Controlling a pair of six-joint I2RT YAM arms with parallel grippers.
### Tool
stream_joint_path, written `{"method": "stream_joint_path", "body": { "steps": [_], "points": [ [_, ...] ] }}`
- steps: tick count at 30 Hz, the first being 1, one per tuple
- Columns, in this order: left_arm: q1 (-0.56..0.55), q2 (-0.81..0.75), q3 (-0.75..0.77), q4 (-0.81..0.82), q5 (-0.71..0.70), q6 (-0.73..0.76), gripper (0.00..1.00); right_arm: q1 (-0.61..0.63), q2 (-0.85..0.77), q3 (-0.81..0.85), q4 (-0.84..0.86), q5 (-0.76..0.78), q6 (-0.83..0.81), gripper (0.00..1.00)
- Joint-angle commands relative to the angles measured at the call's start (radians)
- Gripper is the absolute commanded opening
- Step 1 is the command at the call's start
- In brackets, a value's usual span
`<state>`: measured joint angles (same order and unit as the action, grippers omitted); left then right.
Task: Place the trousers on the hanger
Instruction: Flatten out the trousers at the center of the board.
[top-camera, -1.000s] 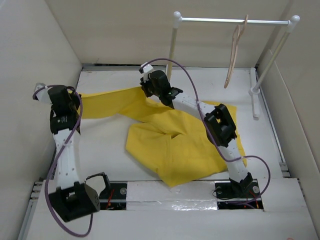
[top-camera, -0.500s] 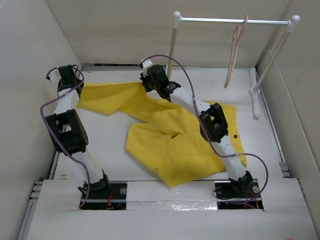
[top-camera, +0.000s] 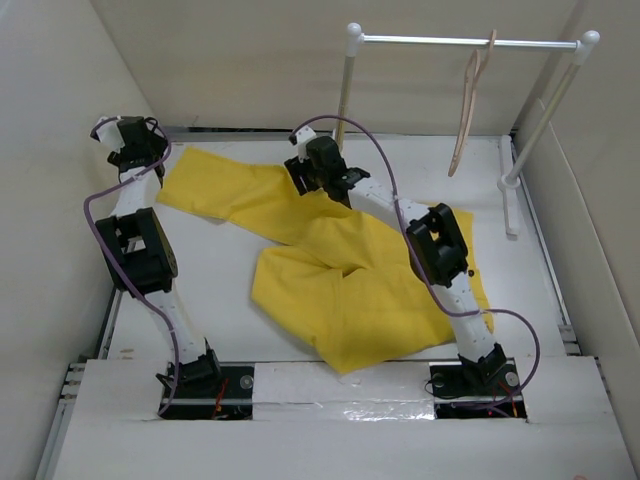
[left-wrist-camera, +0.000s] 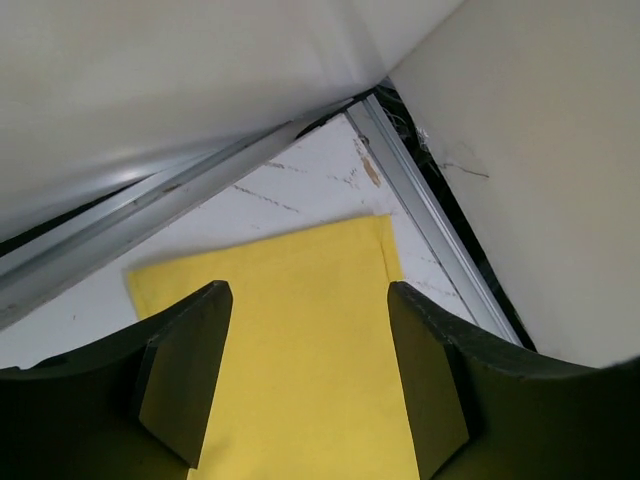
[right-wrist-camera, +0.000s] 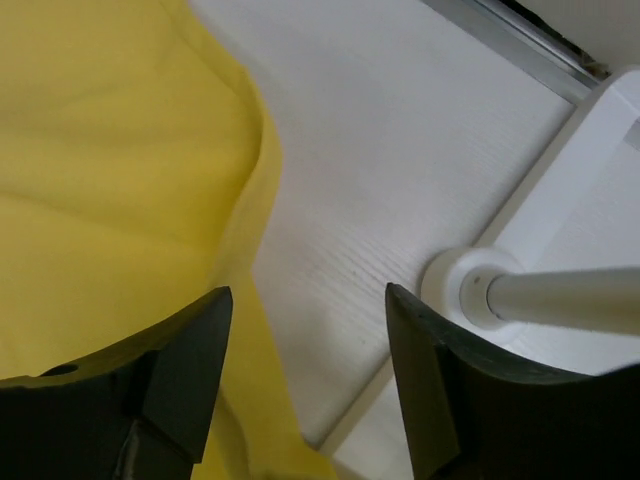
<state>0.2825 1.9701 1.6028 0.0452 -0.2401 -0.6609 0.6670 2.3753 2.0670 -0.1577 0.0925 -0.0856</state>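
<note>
1. Yellow cloth dominates the scene: we find the trousers (top-camera: 340, 280) spread on the white worktop (top-camera: 210, 300), between the two arms.
2. Surroundings: a white rail (top-camera: 440, 41) on two posts stands at the far right. Its left post (top-camera: 344, 100) rises just behind the right jaws, and the wrist view shows the post's round foot (right-wrist-camera: 465, 285) just beside the cloth edge.
3. Pale walls (top-camera: 60, 150) box the worktop in on three sides. A metal strip (left-wrist-camera: 430, 225) runs along the foot of the walls.
4. The right arm (top-camera: 440, 250) lies across the trousers from near right to far centre, covering part of them.
5. Open room: we note bare worktop near left of the cloth and at the far right under the rail. The left jaws sit close in the far left corner.
6. Trousers axis: one leg runs long toward the far left corner, with its hem (left-wrist-camera: 300, 250) under the left jaws. The rest lies bunched toward the near right.
7. The hanger (top-camera: 468, 105) hangs by its hook from the rail, long axis nearly vertical, well apart from the trousers.
8. Left jaws: spread apart above the hem, gripping nothing.
9. Right jaws: spread apart over the cloth's far edge, gripping nothing.
</note>
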Motion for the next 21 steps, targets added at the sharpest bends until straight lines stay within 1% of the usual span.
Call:
{"method": "stream_joint_path", "body": {
  "steps": [1, 2, 3, 4, 5, 6, 7, 8, 9, 10, 11, 12, 13, 14, 15, 16, 17, 18, 19, 20, 21],
  "points": [
    [-0.032, -0.114, -0.022, 0.005, -0.038, 0.041, 0.61, 0.04, -0.21, -0.062, 0.07, -0.01, -0.04, 0.7],
    [-0.046, -0.157, -0.049, 0.001, -0.042, 0.038, 0.6, 0.052, -0.244, -0.112, 0.076, -0.017, -0.045, 0.71],
    [-0.089, -0.181, -0.081, 0.004, -0.057, 0.035, 0.56, 0.052, -0.316, -0.142, 0.093, -0.023, -0.042, 0.71],
    [-0.115, -0.233, -0.149, 0.007, -0.062, 0.027, 0.51, 0.062, -0.356, -0.175, 0.102, -0.037, -0.034, 0.69],
    [-0.146, -0.261, -0.187, 0.007, -0.07, 0.021, 0.47, 0.062, -0.399, -0.214, 0.118, -0.042, -0.025, 0.65],
    [-0.213, -0.287, -0.222, 0.004, -0.068, 0.015, 0.39, 0.071, -0.444, -0.307, 0.147, -0.045, -0.004, 0.39],
    [-0.25, -0.341, -0.292, -0.001, -0.064, 0.008, 0.24, 0.071, -0.54, -0.356, 0.188, -0.054, 0.01, 0.22],
    [-0.293, -0.371, -0.335, -0.005, -0.062, -0.015, 0.18, 0.081, -0.586, -0.408, 0.207, -0.059, 0.026, 0.08],
    [-0.334, -0.399, -0.375, -0.002, -0.059, -0.029, 0.12, 0.082, -0.635, -0.514, 0.239, -0.062, 0.061, 0.0],
    [-0.412, -0.457, -0.453, -0.017, -0.051, -0.069, 0.03, 0.082, -0.731, -0.571, 0.254, -0.071, 0.079, 0.0],
    [-0.451, -0.49, -0.492, -0.03, -0.044, -0.089, 0.0, 0.082, -0.781, -0.631, 0.271, -0.08, 0.102, 0.0],
    [-0.491, -0.52, -0.532, -0.036, -0.033, -0.107, 0.0, 0.082, -0.832, -0.753, 0.312, -0.085, 0.15, 0.0],
    [-0.529, -0.56, -0.62, -0.036, -0.031, -0.115, 0.0, 0.082, -0.881, -0.812, 0.326, -0.085, 0.167, 0.0],
    [-0.604, -0.644, -0.668, -0.042, -0.039, -0.121, 0.0, 0.091, -0.971, -0.864, 0.331, -0.115, 0.182, 0.0],
    [-0.633, -0.689, -0.716, -0.044, -0.062, -0.138, 0.0, 0.091, -1.014, -0.911, 0.327, -0.119, 0.199, 0.0],
    [-0.652, -0.789, -0.81, -0.042, -0.07, -0.146, 0.08, 0.118, -1.054, -0.997, 0.319, -0.117, 0.202, 0.0],
    [-0.661, -0.844, -0.857, -0.076, -0.065, -0.155, 0.14, 0.132, -1.129, -1.037, 0.31, -0.109, 0.205, 0.0],
    [-0.661, -0.893, -0.898, -0.074, -0.041, -0.157, 0.21, 0.143, -1.165, -1.077, 0.294, -0.102, 0.216, 0.0],
    [-0.661, -0.951, -0.985, -0.065, -0.019, -0.138, 0.32, 0.157, -1.198, -1.12, 0.293, -0.097, 0.227, 0.0],
    [-0.661, -1.035, -1.02, -0.055, 0.01, -0.126, 0.37, 0.172, -1.232, -1.206, 0.294, -0.097, 0.236, 0.0],
    [-0.661, -1.065, -1.043, -0.062, 0.057, -0.117, 0.41, 0.172, -1.298, -1.249, 0.306, -0.097, 0.253, 0.0]
  ]
}}
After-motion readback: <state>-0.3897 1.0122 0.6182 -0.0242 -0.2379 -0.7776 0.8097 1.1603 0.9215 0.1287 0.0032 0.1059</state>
